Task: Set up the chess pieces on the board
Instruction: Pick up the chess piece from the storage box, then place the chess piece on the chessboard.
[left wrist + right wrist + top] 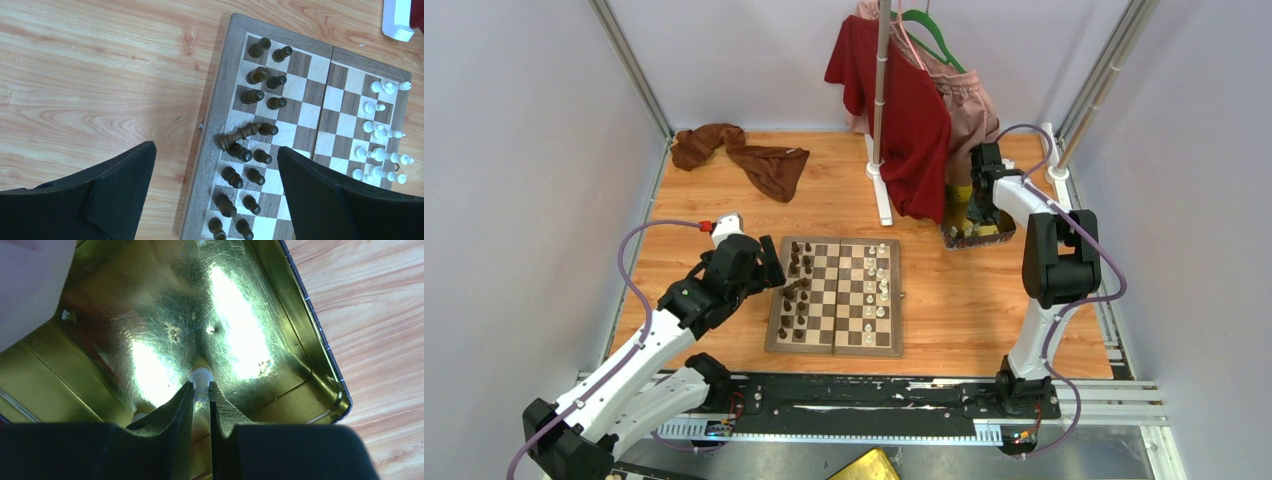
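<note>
1. The board (834, 348) is laid flat on the wooden tabletop (944, 310), between the two arms.
2. Dark brown chess pieces (257, 75) are stood in two columns on its left half. One dark piece (237, 136) is seen lying on its side among them.
3. Cream-white pieces (376, 129) are gathered along the board's right edge.
4. The left jaws are held wide apart and empty above the board's left border.
5. The right jaws are lowered into a gold tin (300, 330) and closed on a small cream-white piece (201, 376).

A robotics lab cell: plain walls (514, 150), aluminium frame posts (632, 70), arms (624, 370) bolted to a rail (864, 395).
</note>
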You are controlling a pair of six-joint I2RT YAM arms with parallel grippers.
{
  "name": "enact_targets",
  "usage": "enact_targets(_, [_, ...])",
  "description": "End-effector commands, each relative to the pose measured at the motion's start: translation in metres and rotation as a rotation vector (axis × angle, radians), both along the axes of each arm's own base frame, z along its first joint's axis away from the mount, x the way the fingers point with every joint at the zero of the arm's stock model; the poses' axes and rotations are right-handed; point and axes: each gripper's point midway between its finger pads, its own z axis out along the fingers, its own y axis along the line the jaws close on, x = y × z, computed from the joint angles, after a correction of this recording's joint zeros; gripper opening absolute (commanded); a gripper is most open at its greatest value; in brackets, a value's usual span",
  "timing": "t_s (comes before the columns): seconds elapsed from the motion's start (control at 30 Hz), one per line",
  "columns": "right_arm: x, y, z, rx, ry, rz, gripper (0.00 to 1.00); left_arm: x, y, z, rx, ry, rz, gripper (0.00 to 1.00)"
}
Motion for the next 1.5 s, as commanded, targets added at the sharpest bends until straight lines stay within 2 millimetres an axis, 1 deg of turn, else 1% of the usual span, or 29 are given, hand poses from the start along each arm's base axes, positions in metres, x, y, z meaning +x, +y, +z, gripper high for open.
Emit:
enact_targets(0.0, [0.001, -0.004, 0.000, 0.010, 0.015, -0.011, 0.17, 0.001, 0.002, -0.002, 0.006, -0.002, 0.009, 1.00])
enact_targets(0.03, [0.001, -0.005, 0.000, 0.010, 0.015, -0.012, 0.14, 0.001, 0.002, -0.002, 0.006, 0.000, 0.009, 1.00])
enact_targets(0.07, [0.000, -0.005, 0.000, 0.011, 0.016, -0.012, 0.08, 0.001, 0.002, -0.003, 0.005, 0.001, 0.008, 1.00])
enact_targets(0.1, [0.000, -0.005, 0.000, 0.009, 0.015, -0.012, 0.04, 0.001, 0.002, -0.003, 0.003, 0.001, 0.008, 1.00])
enact_targets(0.2, [-0.001, -0.006, 0.005, 0.003, 0.005, -0.014, 0.00, 0.000, 0.002, -0.004, 0.000, 0.002, 0.009, 1.00])
enact_targets(0.33, [-0.002, -0.007, 0.015, -0.001, -0.016, -0.013, 0.00, -0.002, 0.002, -0.004, -0.008, -0.002, 0.008, 1.00])
enact_targets(0.53, [-0.005, -0.004, 0.039, -0.011, -0.062, -0.004, 0.00, -0.004, 0.003, -0.003, -0.022, -0.012, 0.006, 1.00])
enact_targets(0.7, [-0.014, 0.007, 0.057, -0.020, -0.092, 0.021, 0.00, -0.006, 0.002, -0.002, -0.033, -0.022, -0.004, 1.00])
enact_targets(0.83, [-0.027, 0.023, 0.068, -0.023, -0.107, 0.059, 0.00, -0.007, 0.002, 0.000, -0.037, -0.031, -0.012, 1.00])
enact_targets(0.93, [-0.040, 0.037, 0.077, -0.024, -0.119, 0.101, 0.00, -0.007, 0.001, 0.000, -0.043, -0.033, -0.018, 1.00])
enact_targets(1.1, [-0.070, 0.070, 0.088, -0.047, -0.120, 0.212, 0.00, -0.006, -0.002, 0.000, -0.053, -0.041, -0.028, 1.00])
enact_targets(1.27, [-0.113, 0.102, 0.089, -0.066, -0.093, 0.340, 0.00, -0.004, -0.003, 0.003, -0.054, -0.053, -0.033, 1.00])
enact_targets(1.47, [-0.169, 0.132, 0.085, -0.043, -0.076, 0.483, 0.00, -0.004, -0.003, 0.002, -0.049, -0.052, -0.033, 1.00])
